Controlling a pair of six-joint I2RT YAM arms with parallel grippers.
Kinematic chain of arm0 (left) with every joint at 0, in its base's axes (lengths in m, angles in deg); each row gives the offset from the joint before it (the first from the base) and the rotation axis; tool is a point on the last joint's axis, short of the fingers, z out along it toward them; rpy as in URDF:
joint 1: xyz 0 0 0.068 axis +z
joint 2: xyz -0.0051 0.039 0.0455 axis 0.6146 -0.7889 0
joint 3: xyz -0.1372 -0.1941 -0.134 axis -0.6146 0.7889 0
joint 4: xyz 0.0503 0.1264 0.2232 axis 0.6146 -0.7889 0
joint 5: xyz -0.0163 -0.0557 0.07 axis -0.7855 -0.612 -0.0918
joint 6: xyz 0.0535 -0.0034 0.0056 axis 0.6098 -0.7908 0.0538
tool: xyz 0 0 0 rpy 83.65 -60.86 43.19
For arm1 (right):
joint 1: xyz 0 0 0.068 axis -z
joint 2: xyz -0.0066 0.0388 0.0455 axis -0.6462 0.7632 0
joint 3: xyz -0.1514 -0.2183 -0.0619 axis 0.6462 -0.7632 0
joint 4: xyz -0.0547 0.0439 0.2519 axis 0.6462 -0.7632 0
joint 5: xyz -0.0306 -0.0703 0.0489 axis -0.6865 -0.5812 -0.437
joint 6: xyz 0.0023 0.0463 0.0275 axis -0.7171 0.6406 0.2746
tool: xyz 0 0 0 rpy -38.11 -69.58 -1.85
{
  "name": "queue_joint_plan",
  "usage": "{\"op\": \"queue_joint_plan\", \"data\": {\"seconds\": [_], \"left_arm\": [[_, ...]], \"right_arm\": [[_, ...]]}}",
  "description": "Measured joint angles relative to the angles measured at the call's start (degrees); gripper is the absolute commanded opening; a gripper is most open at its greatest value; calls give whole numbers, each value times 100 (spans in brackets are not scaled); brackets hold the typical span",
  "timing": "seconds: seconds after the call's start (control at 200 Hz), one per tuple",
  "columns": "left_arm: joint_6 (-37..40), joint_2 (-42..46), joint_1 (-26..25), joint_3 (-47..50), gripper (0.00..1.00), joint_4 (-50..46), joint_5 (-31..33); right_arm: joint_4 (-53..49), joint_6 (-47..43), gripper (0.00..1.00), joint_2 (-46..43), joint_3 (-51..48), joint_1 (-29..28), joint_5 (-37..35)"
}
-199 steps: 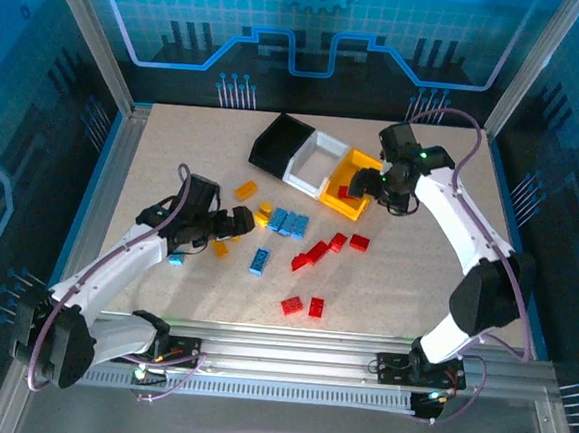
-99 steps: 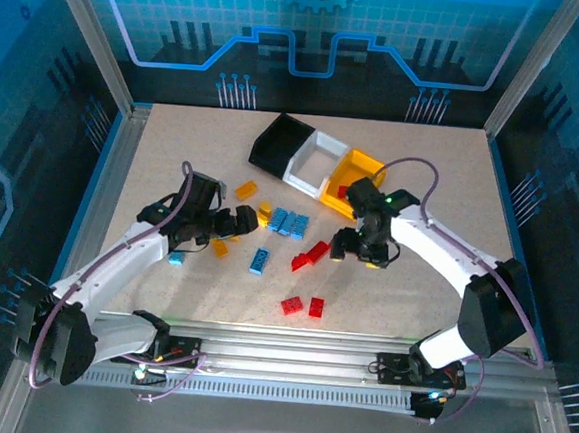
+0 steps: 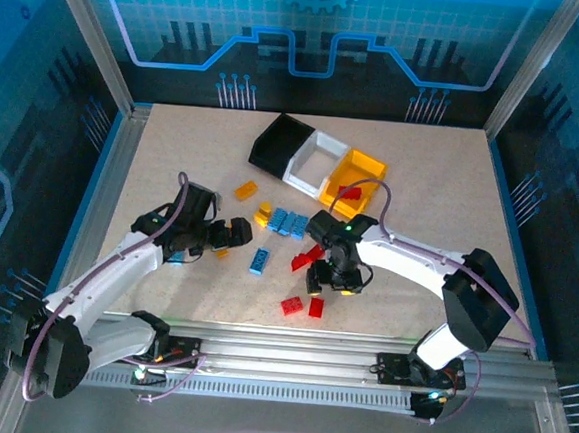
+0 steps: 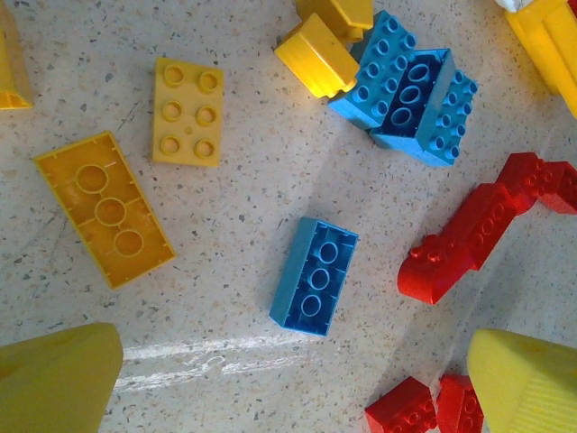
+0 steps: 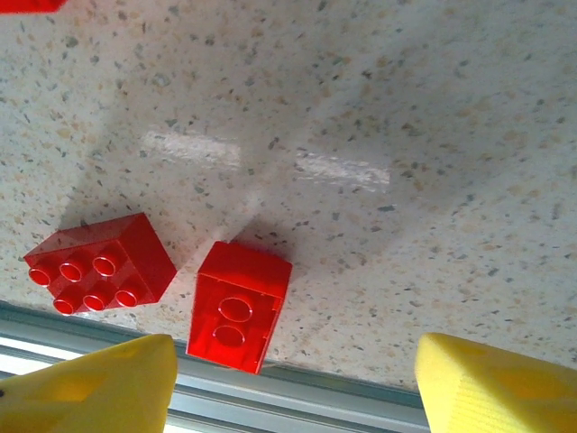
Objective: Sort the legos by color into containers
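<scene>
Right hand [image 3: 330, 280] hangs low over the near part of the worktop [image 3: 443, 178], its fingers [image 5: 99, 388] spread wide and gripping nothing. Its wrist camera gives what the overhead view cannot: a red brick turned hollow side up [image 5: 237, 307] lies between the fingers, touching neither, and a studs-up red brick [image 5: 99, 263] sits just beside it, both close to the metal rail [image 5: 297, 383] at the worktop's edge. Left hand [image 3: 240, 233] is also wide open and empty. Its camera looks down on a blue brick [image 4: 314, 275] lying hollow side up, two yellow bricks [image 4: 187, 111] to one side, a blue cluster [image 4: 410, 90] and a red cluster [image 4: 478, 234]. From above, the three joined containers stand toward the far middle: black bin [image 3: 275, 143], white bin [image 3: 303, 172] and yellow bin [image 3: 372, 163]. The yellow one holds a red piece [image 3: 350, 192]; the black one's inside is too dark to read. A second ago the right hand was at the yellow bin; it has since swung to the near red pair, while the left hand has barely shifted.
</scene>
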Motion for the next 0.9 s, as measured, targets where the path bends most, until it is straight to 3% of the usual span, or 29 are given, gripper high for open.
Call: {"op": "queue_joint_plan", "data": {"seconds": [0.34,0.66,0.9], "left_arm": [[0,0,0,105,99,-17,-4],[0,-2,-2,107,99,-26,-90],[4,-55,-2,107,99,-35,-90]], "right_arm": [[28,0,67,514,33,-640,57],[310,85,64,671,7,-656,35],[415,149,53,876,9,-647,9]]}}
